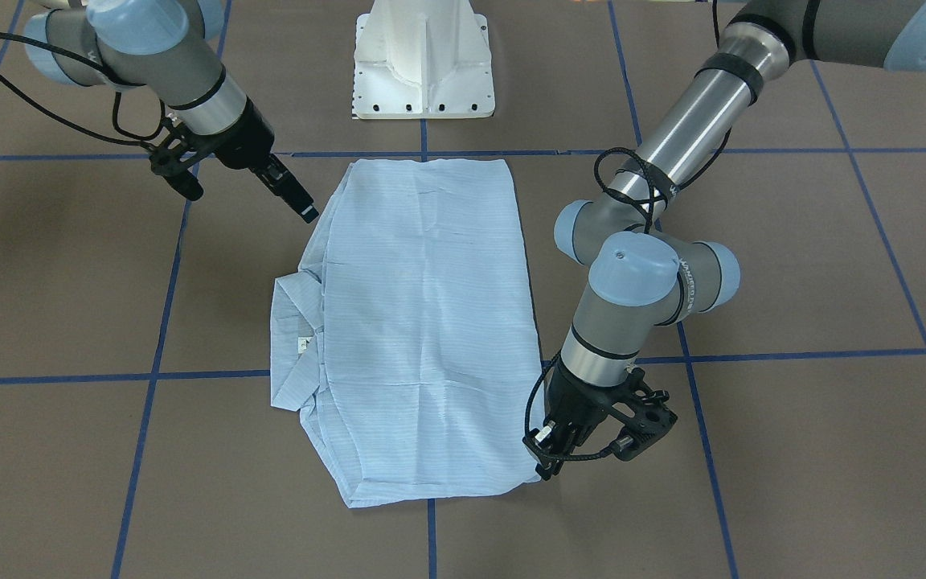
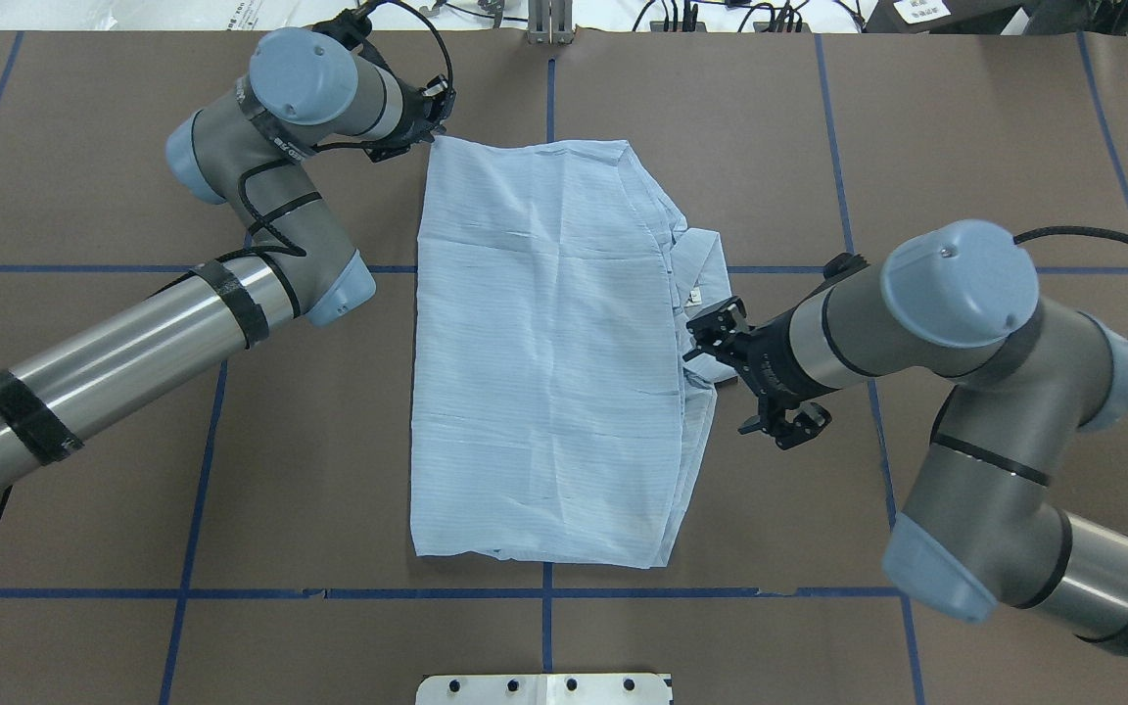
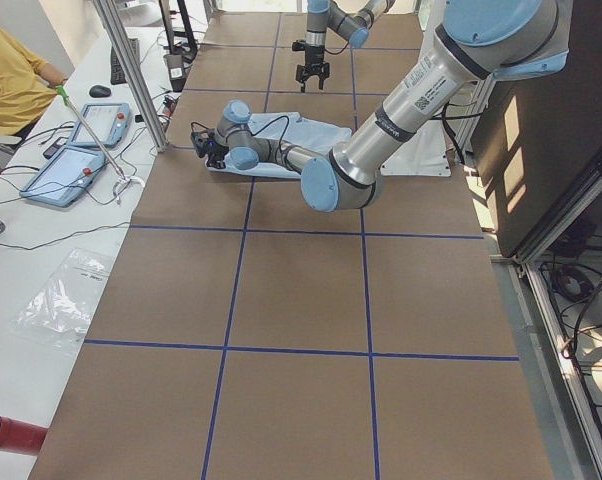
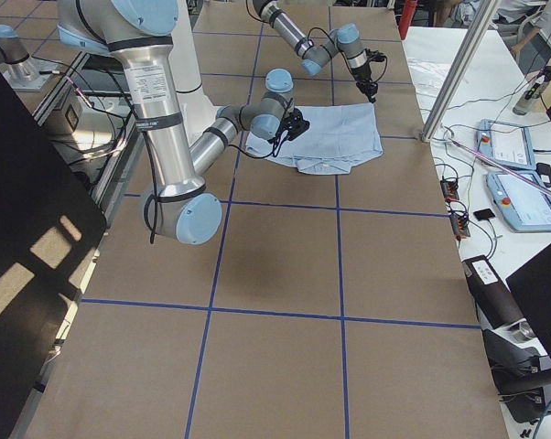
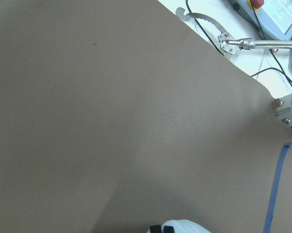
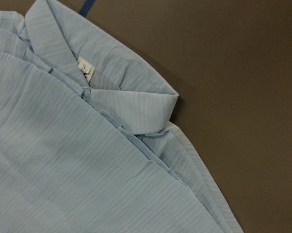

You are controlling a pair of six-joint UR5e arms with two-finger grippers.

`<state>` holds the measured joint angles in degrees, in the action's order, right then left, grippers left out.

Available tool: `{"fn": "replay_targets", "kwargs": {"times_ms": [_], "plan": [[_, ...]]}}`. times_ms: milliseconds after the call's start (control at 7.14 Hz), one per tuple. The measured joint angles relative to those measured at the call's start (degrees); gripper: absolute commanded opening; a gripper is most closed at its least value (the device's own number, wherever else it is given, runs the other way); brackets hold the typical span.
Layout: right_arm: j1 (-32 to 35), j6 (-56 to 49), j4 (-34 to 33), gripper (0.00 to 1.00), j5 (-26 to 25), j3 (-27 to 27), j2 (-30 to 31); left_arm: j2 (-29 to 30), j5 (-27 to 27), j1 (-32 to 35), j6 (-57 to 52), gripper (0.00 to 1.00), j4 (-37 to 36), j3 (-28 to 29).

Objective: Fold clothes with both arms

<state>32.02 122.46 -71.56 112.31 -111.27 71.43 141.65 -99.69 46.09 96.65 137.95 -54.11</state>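
Brown tabletop [image 2: 916,147] is carrying the shirt [image 2: 544,372], half folded, in its middle. Our left end effector [image 1: 546,468] is sitting at a far corner, and its grip is closed on the cloth. Our right end effector [image 2: 703,343] is hovering wide beside the collar [image 6: 126,102], so we are guessing it must pinch an edge next.

A light blue shirt [image 2: 544,362], folded into a rectangle, lies mid-frame, its collar [image 2: 703,262] jutting right. The left gripper [image 2: 432,122] meets its upper-left corner; the right gripper [image 2: 706,343] overlaps its right edge.
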Motion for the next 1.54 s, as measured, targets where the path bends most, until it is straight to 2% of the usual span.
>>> {"fn": "replay_targets", "kwargs": {"times_ms": [140,420,700,980,1260,1400,1540], "plan": [[-3.3,0.2,-0.1,1.0,-4.4,0.9,-1.4,-1.5,-0.9,0.2,0.2,0.69,-0.3,-3.7],[-11.2,1.3,-1.1,1.0,-14.1,1.5,-2.5,-8.0,-4.1,0.3,0.4,0.69,-0.6,-12.9],[-18.1,5.0,-3.8,0.98,-21.5,2.0,-2.6,-10.1,-5.0,0.3,0.4,0.69,-0.4,-15.3],[-20.5,8.0,-4.8,0.89,-24.2,3.5,-3.0,-10.5,-5.1,0.3,0.4,0.69,-0.2,-15.6],[-20.6,8.8,-5.0,0.86,-24.6,4.8,-3.5,-10.5,-5.1,0.3,0.5,0.69,-0.1,-15.6],[-20.6,8.9,-5.0,0.66,-24.7,5.0,-3.5,-10.5,-5.1,0.3,0.5,0.69,-0.1,-15.6],[-20.5,9.0,-5.1,0.6,-24.7,5.0,-3.6,-10.5,-5.1,0.3,0.5,0.69,-0.1,-15.6]]}}
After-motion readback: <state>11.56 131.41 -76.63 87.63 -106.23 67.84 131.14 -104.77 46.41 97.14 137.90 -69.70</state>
